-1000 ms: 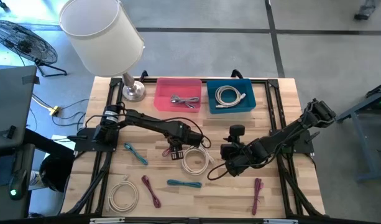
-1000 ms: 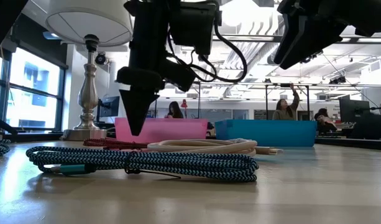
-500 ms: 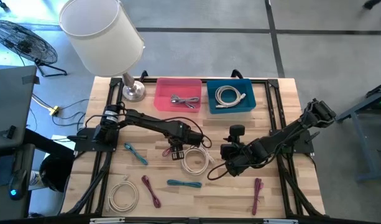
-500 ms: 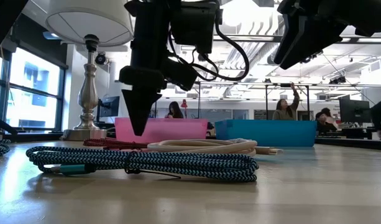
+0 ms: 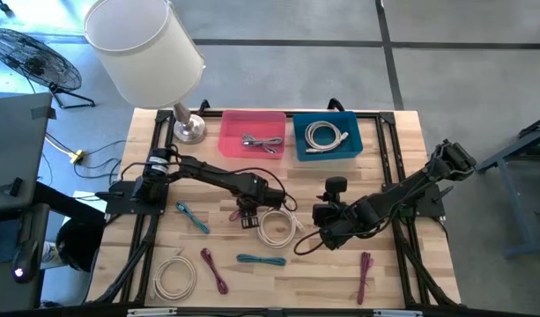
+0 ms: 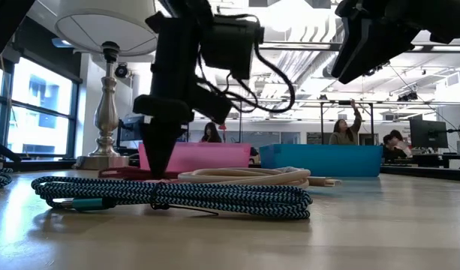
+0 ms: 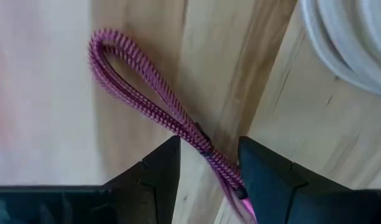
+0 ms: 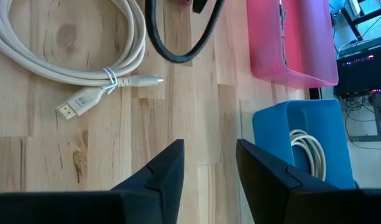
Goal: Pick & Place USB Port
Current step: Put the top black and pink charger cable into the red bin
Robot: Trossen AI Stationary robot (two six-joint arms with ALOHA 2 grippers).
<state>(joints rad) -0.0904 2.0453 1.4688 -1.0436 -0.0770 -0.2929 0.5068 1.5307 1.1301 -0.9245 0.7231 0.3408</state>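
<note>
Where the magenta braided cable (image 7: 154, 109) lay on the bare wooden table (image 5: 393, 158), just beside the white coiled cable (image 5: 275, 227), it was straddled by the left gripper (image 7: 207, 163), jaws parted and nothing yet held. A thin strand could be missed or the white coil snagged. The right gripper (image 8: 209, 163) was held apart, open and empty.

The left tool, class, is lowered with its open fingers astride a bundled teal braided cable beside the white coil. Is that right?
Not quite: the cable is the wrong colour. The left wrist view shows the left tool with open fingers astride a magenta braided cable, not a teal one. The coiled white cable lies beside it, as stated.
</note>
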